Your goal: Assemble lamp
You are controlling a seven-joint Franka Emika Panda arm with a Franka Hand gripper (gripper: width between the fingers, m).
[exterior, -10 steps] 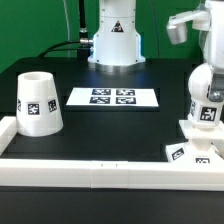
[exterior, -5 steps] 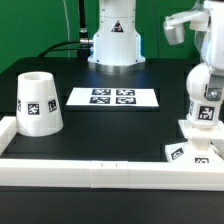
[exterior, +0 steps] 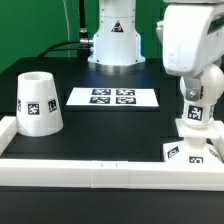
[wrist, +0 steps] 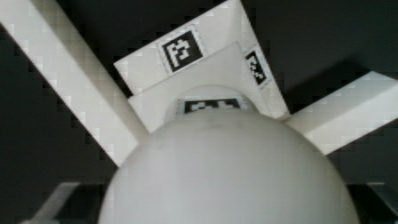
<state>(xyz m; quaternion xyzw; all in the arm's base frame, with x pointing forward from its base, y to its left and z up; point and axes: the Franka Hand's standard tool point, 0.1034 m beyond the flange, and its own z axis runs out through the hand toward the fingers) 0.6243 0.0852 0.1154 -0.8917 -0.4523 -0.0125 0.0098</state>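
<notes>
The rounded white bulb [exterior: 194,118] stands upright on the flat square base [exterior: 180,152] at the exterior view's right, against the white rail. My gripper [exterior: 194,88] has come down over the bulb's top. In the wrist view the bulb [wrist: 222,165] fills the space between my fingers [wrist: 50,205], which show dimly on either side, closed on the bulb. The tagged base [wrist: 205,55] lies behind the bulb. The tapered shade [exterior: 38,102] stands alone at the exterior view's left.
The marker board [exterior: 113,98] lies flat in the middle of the black table. A white rail [exterior: 100,170] edges the front and the left side. The arm's base [exterior: 116,40] stands at the back.
The arm has swung in from the exterior view's right and now hangs large over the bulb. The bulb and base have shifted slightly left; the shade has not moved.
</notes>
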